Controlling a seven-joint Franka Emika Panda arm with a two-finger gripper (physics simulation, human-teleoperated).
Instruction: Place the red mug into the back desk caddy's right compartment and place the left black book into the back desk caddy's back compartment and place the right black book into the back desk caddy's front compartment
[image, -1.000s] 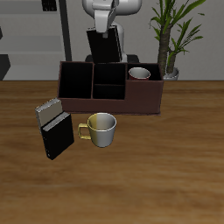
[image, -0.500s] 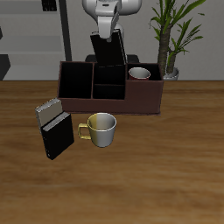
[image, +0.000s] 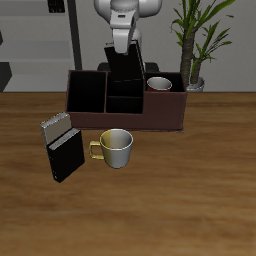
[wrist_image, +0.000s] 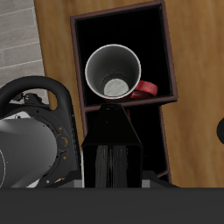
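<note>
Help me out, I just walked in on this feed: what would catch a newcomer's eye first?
A black book hangs upright in the gripper, jaws shut on it, over the dark desk caddy at the table's back. The red mug already sits inside one caddy compartment. Nearer the front edge stand a cream mug, a second black book and a grey book.

The red mug (wrist_image: 115, 73) stands upright in the caddy's (image: 160, 116) end compartment. One black book (image: 124, 60) hangs upright over the caddy's back compartment; the other (image: 65, 157) stands on the surface (image: 200, 180).
</note>
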